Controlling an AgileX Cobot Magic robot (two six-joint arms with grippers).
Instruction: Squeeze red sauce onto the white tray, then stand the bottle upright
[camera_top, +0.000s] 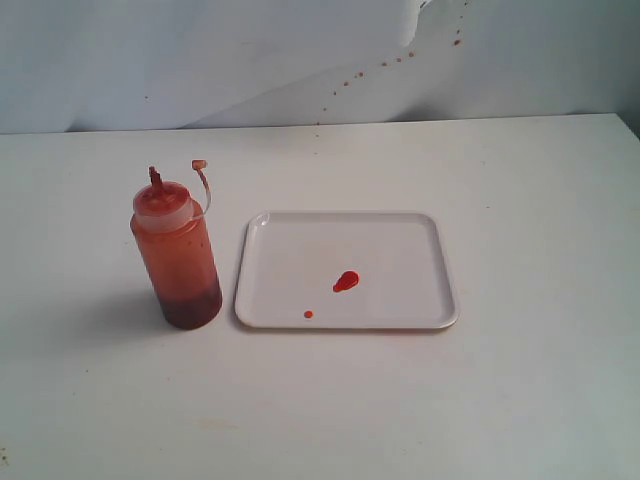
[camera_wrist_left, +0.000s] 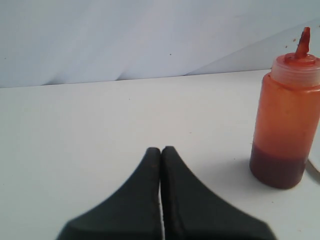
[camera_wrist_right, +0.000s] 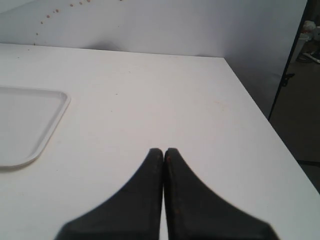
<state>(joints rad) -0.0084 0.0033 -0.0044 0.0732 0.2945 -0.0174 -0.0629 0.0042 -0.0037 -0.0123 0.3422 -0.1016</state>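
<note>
Exterior view: the bottle (camera_top: 178, 260) stands upright just beside the white tray (camera_top: 400, 235), apart from its rim. Only this view shows the red sauce (camera_top: 346, 282), a blob and a dot inside the tray.
Left wrist view: my left gripper (camera_wrist_left: 161, 151) is pressed together and empty, with the bottle near it.
Right wrist view: my right gripper (camera_wrist_right: 163, 151) is pressed together and empty, beside a tray corner.

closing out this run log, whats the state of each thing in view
white tray: flat on the table, sauce on it
red sauce: small blob and a tinier dot, both on the white tray
bottle: standing upright on the table beside the white tray, nozzle uncapped, nothing holding it
left pincer: shut, empty
right pincer: shut, empty
</note>
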